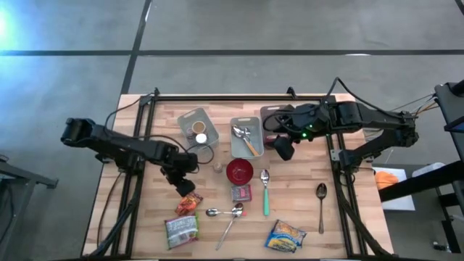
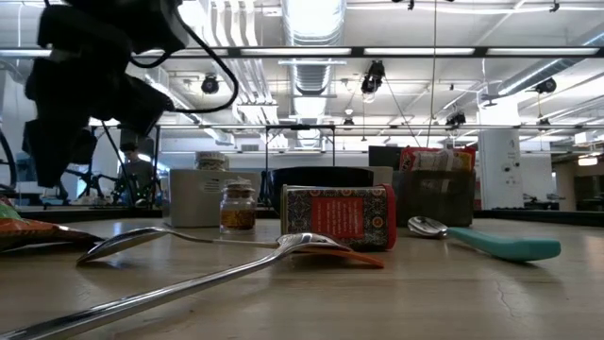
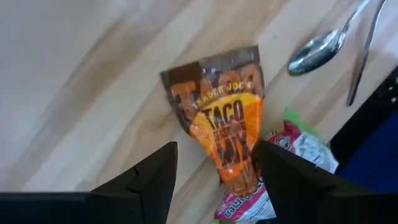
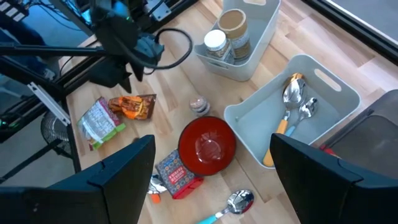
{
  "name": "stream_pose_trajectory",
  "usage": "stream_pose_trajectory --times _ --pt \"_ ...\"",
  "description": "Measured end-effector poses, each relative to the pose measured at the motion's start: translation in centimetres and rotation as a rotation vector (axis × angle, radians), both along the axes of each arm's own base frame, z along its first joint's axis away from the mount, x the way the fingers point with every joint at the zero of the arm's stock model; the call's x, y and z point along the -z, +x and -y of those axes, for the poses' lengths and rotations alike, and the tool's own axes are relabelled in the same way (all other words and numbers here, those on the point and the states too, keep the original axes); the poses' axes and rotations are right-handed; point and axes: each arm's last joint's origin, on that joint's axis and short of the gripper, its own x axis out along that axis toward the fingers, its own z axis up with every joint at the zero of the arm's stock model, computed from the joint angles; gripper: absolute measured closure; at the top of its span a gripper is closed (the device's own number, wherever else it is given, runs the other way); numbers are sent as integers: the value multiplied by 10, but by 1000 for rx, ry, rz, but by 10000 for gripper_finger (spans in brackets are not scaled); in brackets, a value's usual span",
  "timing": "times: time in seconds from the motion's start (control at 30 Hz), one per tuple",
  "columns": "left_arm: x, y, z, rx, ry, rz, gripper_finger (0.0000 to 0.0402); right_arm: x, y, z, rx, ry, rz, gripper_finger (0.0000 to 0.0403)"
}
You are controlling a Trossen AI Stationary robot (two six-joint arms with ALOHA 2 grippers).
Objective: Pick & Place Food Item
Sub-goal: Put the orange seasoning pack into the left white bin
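Note:
An orange and brown taco seasoning packet point(image 1: 190, 203) lies flat on the wooden table point(image 1: 145, 217) at the near left. In the left wrist view the packet point(image 3: 225, 118) shows between and beyond my fingers. My left gripper point(image 1: 184, 185) hangs open just above the packet's far end, slanting down, and touches nothing point(image 3: 214, 186). The same gripper shows as a dark mass at the upper left of the low view point(image 2: 85, 85). My right gripper point(image 1: 284, 151) waits open, high over the table's far middle point(image 4: 211, 186).
A green and white packet point(image 1: 181, 230) lies next to the taco packet on its near side. Two spoons point(image 1: 226, 214), a red box point(image 1: 241, 193), a red bowl point(image 1: 240, 171), a small jar point(image 1: 217, 167) and a teal-handled spoon point(image 1: 265, 190) lie to the right. Two grey bins point(image 1: 197, 125) point(image 1: 246, 136) stand far.

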Motion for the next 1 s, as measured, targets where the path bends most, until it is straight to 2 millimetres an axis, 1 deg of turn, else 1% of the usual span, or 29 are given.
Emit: stream_pose_trajectory --times 0.13,0.23,0.33,0.47,0.63,0.87,1.0 --pt "9 -7 9 -7 -30 -46 175 0 0 0 6 5 0 90" --pt "18 -12 15 -15 -77 -63 166 0 0 0 6 5 0 90" --pt "26 -12 21 -39 -121 -29 145 0 0 0 6 5 0 90" --pt "32 -11 26 -71 -174 26 108 0 0 0 6 5 0 90" --pt "38 -15 27 -77 -178 15 72 1 -1 0 6 4 -10 90" --pt "42 -18 28 -78 -164 9 66 2 -1 0 8 4 -21 90" --pt "42 -19 31 -41 -134 33 66 2 -1 0 9 3 -21 90"
